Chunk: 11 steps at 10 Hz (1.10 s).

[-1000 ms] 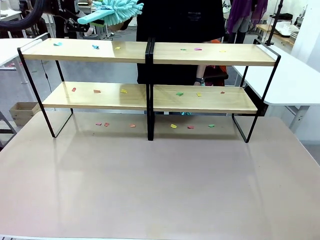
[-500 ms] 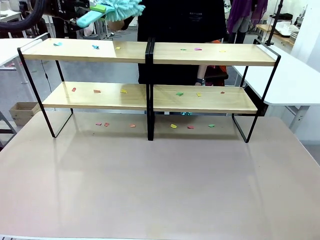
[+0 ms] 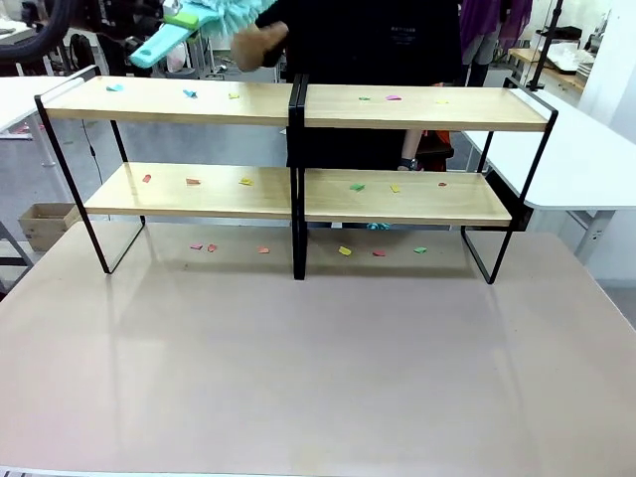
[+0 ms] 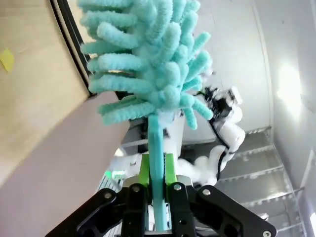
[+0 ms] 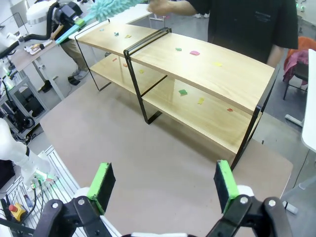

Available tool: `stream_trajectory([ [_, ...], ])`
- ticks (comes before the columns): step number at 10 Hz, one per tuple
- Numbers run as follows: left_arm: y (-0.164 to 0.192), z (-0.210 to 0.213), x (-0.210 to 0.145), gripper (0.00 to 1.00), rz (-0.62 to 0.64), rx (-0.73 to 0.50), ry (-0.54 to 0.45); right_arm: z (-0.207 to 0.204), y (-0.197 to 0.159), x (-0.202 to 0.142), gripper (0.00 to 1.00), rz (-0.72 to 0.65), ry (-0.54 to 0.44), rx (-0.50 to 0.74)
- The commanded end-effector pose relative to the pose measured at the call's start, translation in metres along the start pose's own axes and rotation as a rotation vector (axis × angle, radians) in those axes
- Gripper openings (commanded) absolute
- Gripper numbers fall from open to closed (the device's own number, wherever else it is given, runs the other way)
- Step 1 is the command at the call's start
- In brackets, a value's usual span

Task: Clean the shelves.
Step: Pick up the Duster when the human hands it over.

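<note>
My left gripper clamps the teal duster by its handle, above the upper left board of the shelves. My right gripper hangs spread and empty. The shelves stand far across the table, long axis left to right, open front facing me. Best done: lay the fluffy head flat and sweep the paper scraps along the board, clear of the person's hand.

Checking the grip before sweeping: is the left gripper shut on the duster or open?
Shut on it. The left gripper has its green pads pressed against both sides of the duster handle.
</note>
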<state>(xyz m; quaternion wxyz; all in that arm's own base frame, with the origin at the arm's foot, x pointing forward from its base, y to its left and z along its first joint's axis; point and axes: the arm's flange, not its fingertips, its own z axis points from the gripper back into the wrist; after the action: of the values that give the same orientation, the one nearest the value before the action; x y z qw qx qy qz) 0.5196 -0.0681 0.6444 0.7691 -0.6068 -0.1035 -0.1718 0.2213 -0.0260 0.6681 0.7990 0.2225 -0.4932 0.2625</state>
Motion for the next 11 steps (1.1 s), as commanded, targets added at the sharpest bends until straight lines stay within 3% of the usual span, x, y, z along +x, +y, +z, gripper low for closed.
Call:
stream_trajectory([
  [1,-0.041,0.019,-0.065,0.0,-0.192,0.03,0.157,0.001,-0.001,-0.001,1.0,-0.005,0.003,-0.001],
  [2,-0.062,0.027,-0.107,0.0,-0.276,0.141,0.193,0.001,-0.001,-0.001,1.0,-0.005,0.003,-0.001],
  [3,-0.074,0.037,-0.132,0.0,-0.281,0.188,0.175,0.001,-0.001,-0.001,1.0,-0.005,0.003,-0.001],
  [4,-0.079,0.039,-0.147,0.0,-0.258,0.276,0.081,0.001,-0.001,-0.001,1.0,-0.005,0.003,-0.001],
  [5,-0.068,0.026,-0.098,0.0,-0.209,0.136,0.223,0.001,-0.001,-0.001,1.0,-0.005,0.003,-0.001],
  [7,-0.068,0.026,-0.098,0.0,-0.209,0.136,0.223,0.001,-0.001,-0.001,1.0,-0.005,0.003,-0.001],
  [8,-0.083,0.034,-0.13,0.13,-0.231,0.191,0.205,0.001,-0.001,-0.001,1.0,-0.005,0.003,-0.001],
  [9,-0.083,0.013,-0.115,0.13,-0.067,0.257,0.165,0.001,-0.001,-0.001,1.0,-0.005,0.003,-0.001],
  [10,-0.094,-0.002,-0.102,0.13,-0.073,0.234,0.144,0.001,-0.001,-0.001,1.0,-0.005,0.003,-0.001],
  [11,-0.101,-0.013,-0.09,0.13,-0.062,0.262,0.211,0.001,-0.001,-0.001,1.0,-0.005,0.003,-0.001],
])
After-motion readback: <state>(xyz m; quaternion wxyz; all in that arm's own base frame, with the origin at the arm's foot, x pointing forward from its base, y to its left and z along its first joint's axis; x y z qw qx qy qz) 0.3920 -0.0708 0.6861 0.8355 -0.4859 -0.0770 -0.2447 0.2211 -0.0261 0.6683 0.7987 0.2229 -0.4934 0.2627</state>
